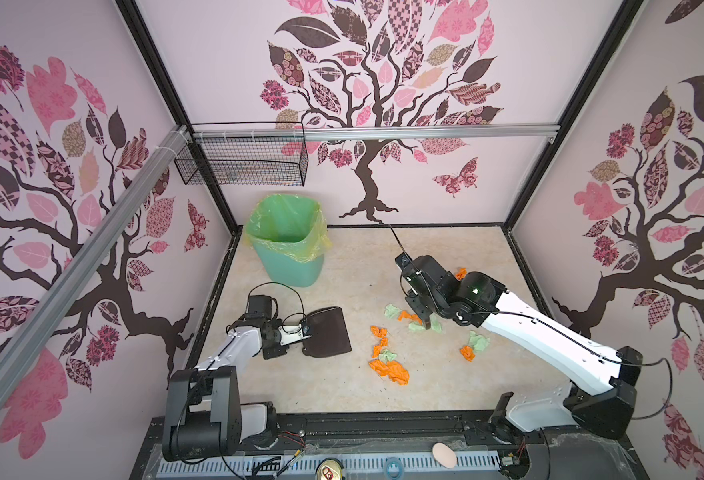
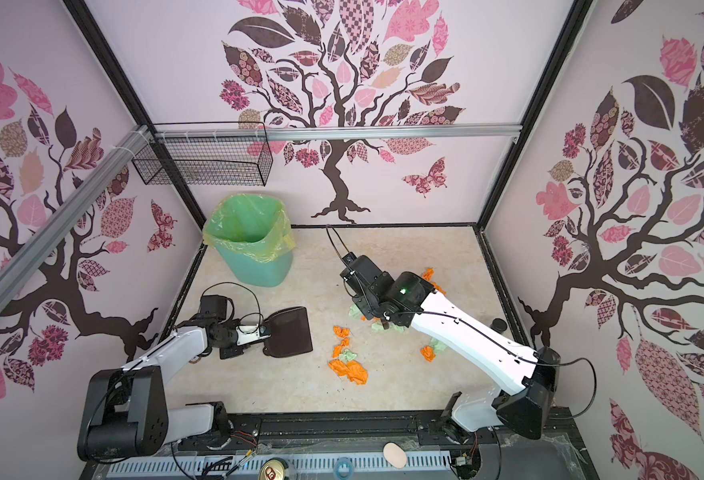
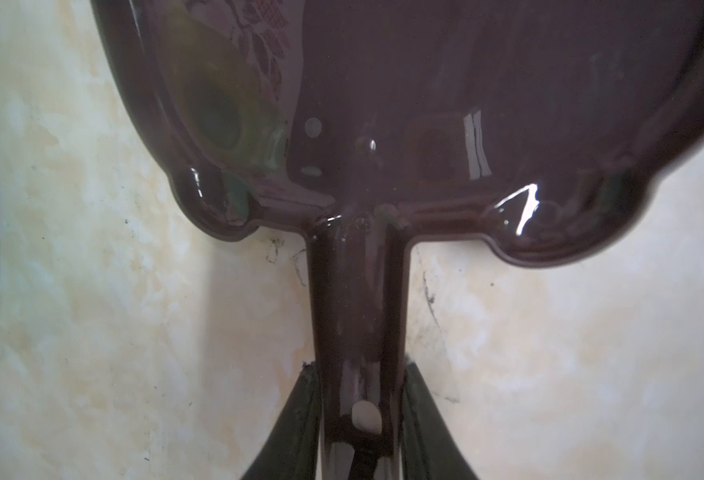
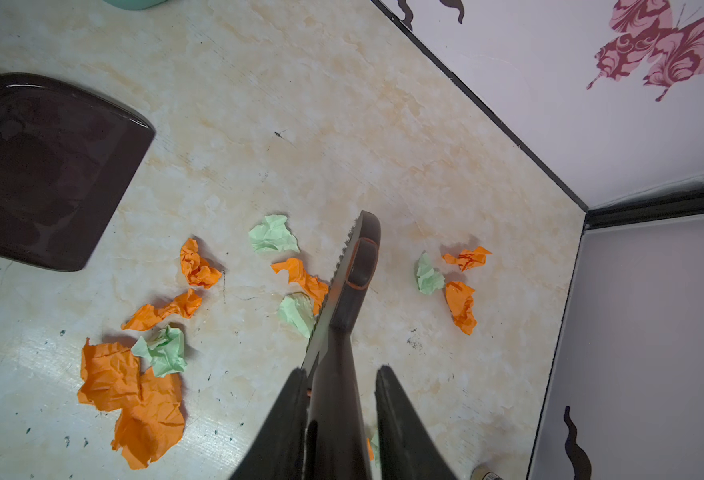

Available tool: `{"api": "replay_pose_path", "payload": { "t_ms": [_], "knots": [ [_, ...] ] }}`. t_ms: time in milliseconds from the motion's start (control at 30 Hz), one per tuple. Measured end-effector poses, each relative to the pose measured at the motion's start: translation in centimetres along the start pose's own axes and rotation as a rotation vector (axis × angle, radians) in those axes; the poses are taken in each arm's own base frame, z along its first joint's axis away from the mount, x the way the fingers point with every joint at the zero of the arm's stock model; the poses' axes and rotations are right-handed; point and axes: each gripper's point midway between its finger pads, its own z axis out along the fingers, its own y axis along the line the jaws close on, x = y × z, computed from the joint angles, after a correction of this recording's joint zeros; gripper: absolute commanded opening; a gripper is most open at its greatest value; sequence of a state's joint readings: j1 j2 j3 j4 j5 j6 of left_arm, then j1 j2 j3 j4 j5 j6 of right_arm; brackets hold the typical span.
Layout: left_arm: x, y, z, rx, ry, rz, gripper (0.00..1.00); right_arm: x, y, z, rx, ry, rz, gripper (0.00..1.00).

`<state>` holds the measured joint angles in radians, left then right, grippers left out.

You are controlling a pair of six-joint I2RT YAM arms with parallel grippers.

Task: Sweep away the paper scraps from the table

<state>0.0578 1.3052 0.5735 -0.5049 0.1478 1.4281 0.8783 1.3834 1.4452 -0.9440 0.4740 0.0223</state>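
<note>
Beige marble worktop [image 1: 342, 395] | paper scraps [image 1: 390, 370] lie scattered mid-worktop, near the dustpan [image 1: 329, 332] mouth | left end effector [image 3: 360, 370] clamps dustpan handle | right end effector [image 4: 340, 374] clamps brush [image 4: 342, 324] among scraps | scraps likely feather-light, springy, skittish: push with brush, don't pinch

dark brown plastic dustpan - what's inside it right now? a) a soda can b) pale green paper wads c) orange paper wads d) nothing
d: the dark brown plastic dustpan shows a bare pan in both top views, while the crumpled orange and pale green paper scraps lie on the beige marble-patterned table beside it.
</note>
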Motion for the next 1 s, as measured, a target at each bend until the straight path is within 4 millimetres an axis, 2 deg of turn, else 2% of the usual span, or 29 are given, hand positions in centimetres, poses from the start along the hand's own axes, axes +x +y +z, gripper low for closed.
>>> {"api": "replay_pose_path", "payload": {
  "t_ms": [233, 433, 500, 600, 800, 1000],
  "knots": [
    [-0.1, 0.4, 0.1, -0.003, -0.005, -0.001, 0.06, 0.0, 0.2, 0.0, -0.01, 0.001, 0.004, 0.0],
    [-0.1, 0.1, -0.2, 0.001, -0.004, -0.004, 0.1, 0.5, 0.5, 0.5, -0.017, 0.013, -0.002, 0.0],
    [-0.1, -0.5, -0.4, 0.021, 0.0, -0.008, 0.15, 0.8, 0.6, 0.7, -0.017, 0.022, -0.006, 0.0],
    [0.0, -1.5, -1.2, 0.048, 0.003, -0.014, 0.29, 0.8, 0.7, 0.7, -0.021, 0.023, -0.006, 0.0],
    [-0.1, -2.4, -2.3, 0.059, 0.005, -0.013, 0.52, 0.8, 0.8, 0.7, -0.027, 0.022, -0.002, 0.0],
    [0.1, -2.7, -2.0, 0.078, 0.012, -0.008, 0.65, 0.9, 1.0, 0.7, -0.039, 0.024, 0.007, 0.0]
  ]
}}
